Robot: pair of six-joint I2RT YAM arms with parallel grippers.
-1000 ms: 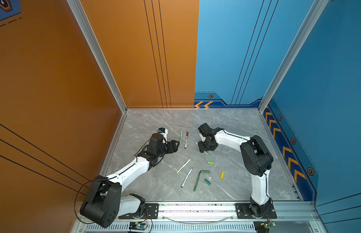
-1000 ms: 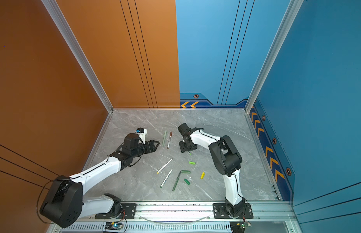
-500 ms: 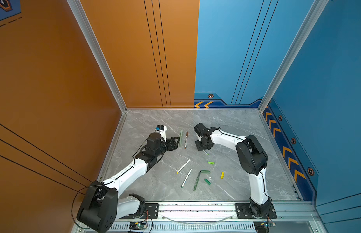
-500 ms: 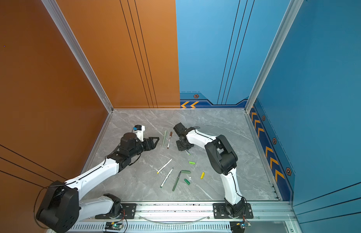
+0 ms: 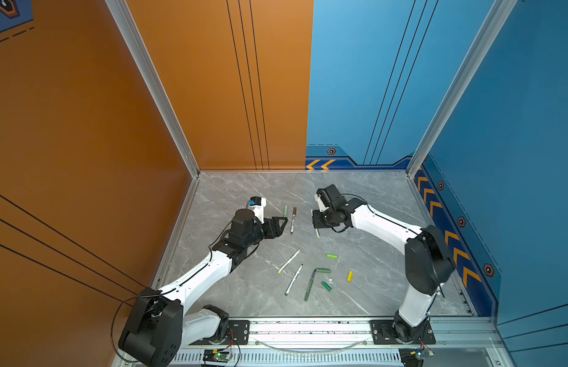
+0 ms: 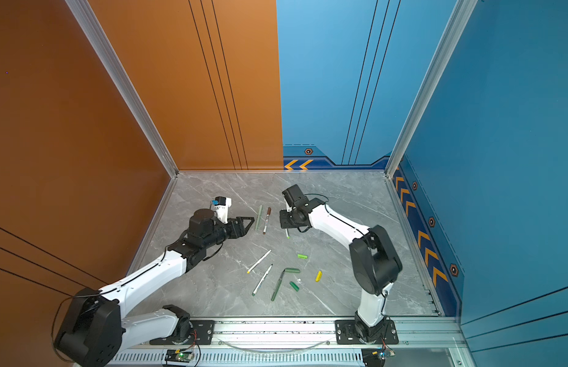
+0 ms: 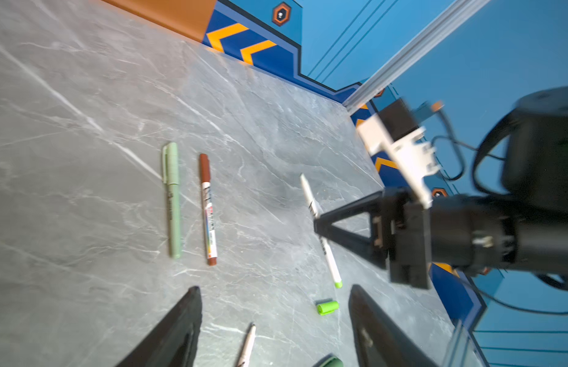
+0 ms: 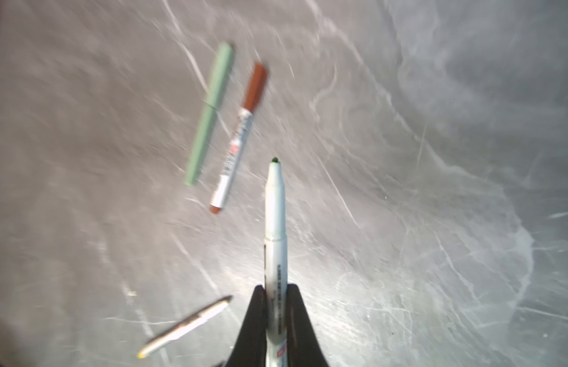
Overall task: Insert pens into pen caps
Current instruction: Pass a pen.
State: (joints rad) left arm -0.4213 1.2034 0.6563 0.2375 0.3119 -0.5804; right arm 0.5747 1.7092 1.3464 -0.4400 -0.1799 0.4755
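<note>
Two of six done: sage-green pen [image 5: 285,211] and brown pen [image 5: 294,219] lie capped, side by side, far centre of the table [image 5: 244,184].

Right hand [image 8: 276,289] is clamped on the white pen with light green end [image 8: 275,222], nib bare, just right of that pair. Likely match, the bright green cap [image 5: 332,256], lies loose nearer.

Left hand [image 7: 276,317] is spread wide and holds nothing, just left of the pair.

Left to do, near centre:
- yellow-ended pen [image 5: 289,261]
- dark-green-ended pen [image 5: 294,279]
- all-dark-green pen [image 5: 309,287]
- yellow cap [image 5: 349,275]
- first dark green cap [image 5: 323,270]
- second dark green cap [image 5: 326,286]
</note>
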